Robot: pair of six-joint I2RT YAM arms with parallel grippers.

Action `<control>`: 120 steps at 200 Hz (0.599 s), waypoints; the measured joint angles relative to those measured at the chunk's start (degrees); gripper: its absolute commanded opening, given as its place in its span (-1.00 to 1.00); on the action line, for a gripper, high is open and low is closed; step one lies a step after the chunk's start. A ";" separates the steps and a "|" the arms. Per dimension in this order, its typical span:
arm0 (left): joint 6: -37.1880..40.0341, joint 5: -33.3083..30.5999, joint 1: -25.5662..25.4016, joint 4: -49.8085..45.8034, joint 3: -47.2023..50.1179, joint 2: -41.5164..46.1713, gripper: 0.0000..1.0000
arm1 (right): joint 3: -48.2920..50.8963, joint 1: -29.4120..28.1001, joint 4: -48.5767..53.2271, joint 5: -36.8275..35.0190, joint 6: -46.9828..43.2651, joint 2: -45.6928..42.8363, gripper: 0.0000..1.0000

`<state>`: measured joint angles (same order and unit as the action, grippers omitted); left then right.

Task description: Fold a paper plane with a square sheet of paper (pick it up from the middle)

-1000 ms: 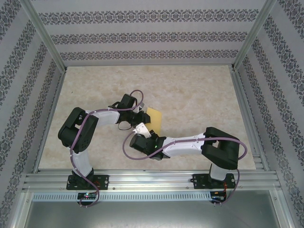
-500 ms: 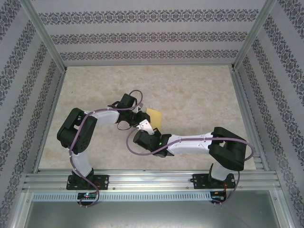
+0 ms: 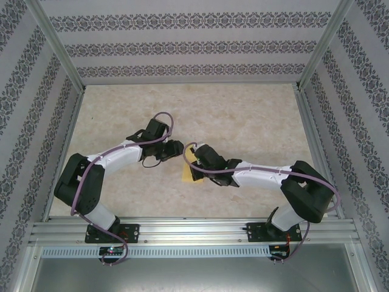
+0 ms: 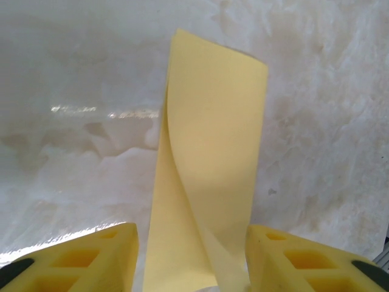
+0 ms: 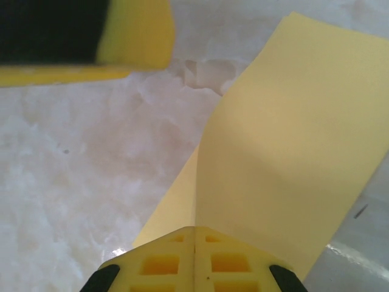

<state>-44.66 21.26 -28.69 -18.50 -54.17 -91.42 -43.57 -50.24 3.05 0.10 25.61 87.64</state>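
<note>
— Compared with one second ago: a closing of the right gripper near the middle of the table (image 3: 243, 115), a lower and wider bend of the left elbow, and the square sheet of paper (image 3: 187, 174) no more flat beside the left gripper (image 3: 172, 151) but partly lifted
— And the fingers?
— Right gripper (image 5: 194, 240) closed tight on one end of the sheet, both pads (image 5: 164, 264) pressed together with the yellow paper coming out between them. Left gripper half open, fingers (image 4: 91, 258) apart on both sides of the paper, seemingly not pinching it
— How far in the task, by judgement?
— Early. Only partly raised from the table, and bent over into a narrower strip with one soft curl, but no sharp crease to see, no pointed nose, no wings. Nearly all folding for the paper plane left to do
— Any difference between the views?
— From above: both arms meeting at the centre, grippers just beside each other, small bits of yellow under the right wrist. From the left wrist: the twist of the strip and the gap beside the fingers. From the right wrist: the pinch itself, plus one finger (image 5: 130, 33) of the left gripper at upper left, apart from the paper
</note>
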 measured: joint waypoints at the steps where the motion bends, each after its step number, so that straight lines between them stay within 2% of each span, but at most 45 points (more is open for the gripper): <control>1: 0.00 -0.02 0.00 -0.04 0.02 0.02 -0.06 | 0.02 0.15 -0.04 0.26 -0.02 0.00 -1.00; 59: 1.33 1.09 -1.73 -0.28 1.29 0.66 -0.16 | 0.50 9.86 -2.08 17.20 -0.20 0.09 -1.00; 120: 2.25 2.86 -4.48 -0.04 2.27 0.46 -0.22 | 2.23 14.95 -2.16 25.42 -1.60 2.97 -0.99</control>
<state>-42.41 24.12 -33.17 -18.55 -51.90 -90.96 -41.34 -35.29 0.89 25.52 24.01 90.61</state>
